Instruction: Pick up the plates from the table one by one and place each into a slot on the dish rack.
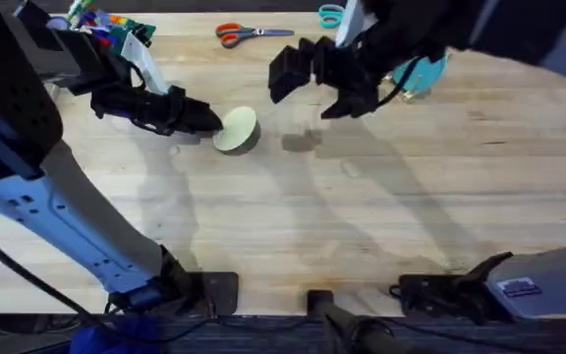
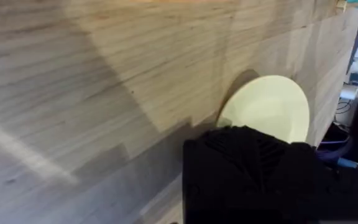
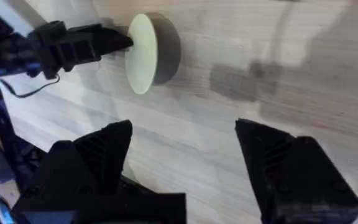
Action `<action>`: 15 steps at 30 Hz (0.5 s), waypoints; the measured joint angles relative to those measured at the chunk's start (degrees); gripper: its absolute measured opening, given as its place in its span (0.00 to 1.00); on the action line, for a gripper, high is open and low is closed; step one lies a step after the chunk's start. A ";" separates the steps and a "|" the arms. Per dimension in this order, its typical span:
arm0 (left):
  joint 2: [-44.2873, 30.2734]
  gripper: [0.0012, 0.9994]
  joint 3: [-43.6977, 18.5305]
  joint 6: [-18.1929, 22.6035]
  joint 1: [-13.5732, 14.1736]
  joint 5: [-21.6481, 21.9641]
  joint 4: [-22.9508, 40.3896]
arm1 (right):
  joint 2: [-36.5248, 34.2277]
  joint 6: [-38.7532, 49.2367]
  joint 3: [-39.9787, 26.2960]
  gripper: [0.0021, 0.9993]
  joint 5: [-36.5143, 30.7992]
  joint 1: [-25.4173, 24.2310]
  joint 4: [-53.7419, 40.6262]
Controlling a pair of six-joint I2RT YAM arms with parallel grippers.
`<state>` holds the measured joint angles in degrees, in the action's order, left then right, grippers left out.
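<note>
A pale yellow-cream plate (image 1: 236, 129) stands tilted up on its edge on the table (image 1: 381, 206), left of the middle. My left gripper (image 1: 214, 121) is shut on the plate's left rim. The right wrist view shows the same grip, with the left gripper (image 3: 122, 41) at the edge of the plate (image 3: 140, 53). In the left wrist view the plate (image 2: 272, 109) sticks out past my black finger (image 2: 247, 162). My right gripper (image 1: 312, 88) hangs open above the table, right of the plate, with nothing between its fingers (image 3: 107, 146). A teal plate (image 1: 423, 71) shows partly behind the right arm. The dish rack is partly hidden behind the right arm.
Orange-handled scissors (image 1: 249, 33) lie at the table's far edge, with teal scissor handles (image 1: 330, 15) further right. A bundle of colourful items (image 1: 106, 25) sits at the far left corner. Bare wood stretches across the table's near half.
</note>
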<state>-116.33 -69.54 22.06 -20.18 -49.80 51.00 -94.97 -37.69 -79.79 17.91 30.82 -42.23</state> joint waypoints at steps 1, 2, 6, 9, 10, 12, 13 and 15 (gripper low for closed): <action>0.00 0.04 0.00 0.00 0.00 0.00 0.00 | -0.85 -1.16 0.00 0.99 -0.02 0.27 0.18; 0.00 0.04 0.00 0.00 0.00 0.00 0.00 | -1.55 -2.06 0.00 0.99 -0.02 0.48 0.26; 0.02 0.04 0.00 0.00 0.00 0.00 -0.02 | -4.08 -5.43 0.00 1.00 -0.02 1.24 0.87; 0.00 0.04 0.00 0.00 0.00 0.00 0.00 | -5.26 -6.56 0.00 1.00 -0.02 1.80 2.95; 0.00 0.04 0.00 0.00 0.00 0.00 -0.02 | -5.56 -6.81 0.00 1.00 -0.01 2.03 4.00; 0.02 0.04 0.00 0.00 0.00 0.00 -0.02 | -6.03 -7.15 0.00 1.00 -0.02 2.49 6.33; 0.00 0.04 0.00 0.00 0.00 0.00 -0.02 | -6.29 -7.32 0.00 1.00 -0.02 2.73 7.57; 0.00 0.04 0.00 0.00 0.00 0.00 -0.02 | -6.75 -7.47 0.00 1.00 -0.02 3.17 9.41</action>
<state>-116.33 -69.54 22.06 -20.18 -49.80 50.98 -101.72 -45.16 -79.79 17.89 33.98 -32.82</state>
